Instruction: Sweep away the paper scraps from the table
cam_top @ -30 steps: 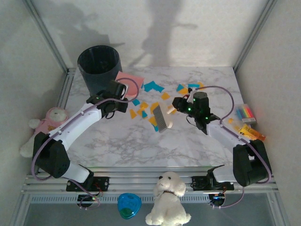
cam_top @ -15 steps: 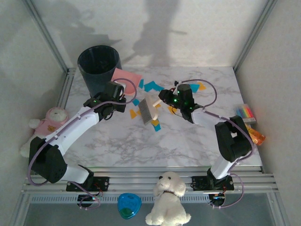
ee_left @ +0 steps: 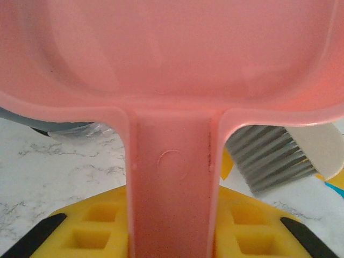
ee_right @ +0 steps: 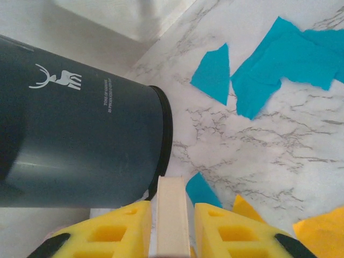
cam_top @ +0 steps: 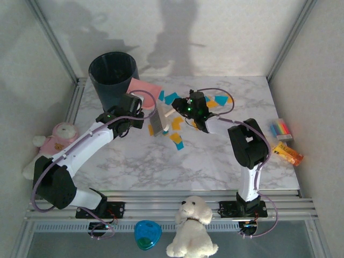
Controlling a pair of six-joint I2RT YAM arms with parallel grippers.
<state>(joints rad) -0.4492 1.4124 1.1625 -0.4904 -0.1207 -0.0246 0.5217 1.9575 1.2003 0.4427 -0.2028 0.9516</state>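
The sweeping step is judged to be in hand; the pink dustpan [cam_top: 146,87] is gripped by its handle in the clenched left gripper [cam_top: 137,108] and is held at about eleven o'clock above the table [cam_top: 161,166], just beside the dark bin [cam_top: 113,75]; the brush [cam_top: 156,122] is grasped by its pale handle in the right gripper [ee_right: 173,231], whose jaws are shut tight on it; the bristles are seen at about five o'clock from the pan, close to its lip; the paper scraps [cam_top: 177,138] are spread from the table's middle up toward twelve and one o'clock, a few orange and teal bits lying at four o'clock from the brush, teal ones at three o'clock from the pan; whether any lie inside the pan cannot be told; a further stroke toward the pan mouth is judged to be called for, with the pan lip first lowered flat onto the marble so that bits are not pushed underneath; compared with a second ago, the brush has been carried from the middle toward ten o'clock, the right arm has been folded inward, and the pan has been kept almost in place
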